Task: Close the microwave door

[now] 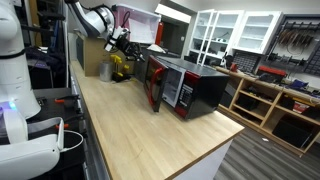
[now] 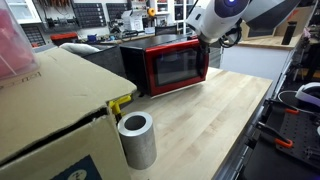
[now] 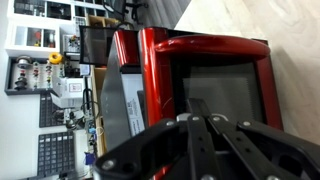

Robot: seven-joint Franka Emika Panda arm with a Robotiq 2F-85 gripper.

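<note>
Tool [image 3: 200, 122] hangs pinched narrow, empty, just before the microwave door [image 3: 225, 85], seemingly still ajar. The microwave [image 2: 135, 55] sits far across the tabletop [image 2: 215, 115]. An off-centre shove could skid it.

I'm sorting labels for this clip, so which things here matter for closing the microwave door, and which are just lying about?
For the job:
microwave
microwave door
gripper

Just lying about:
cardboard box
grey cylinder
yellow object by the box
</note>
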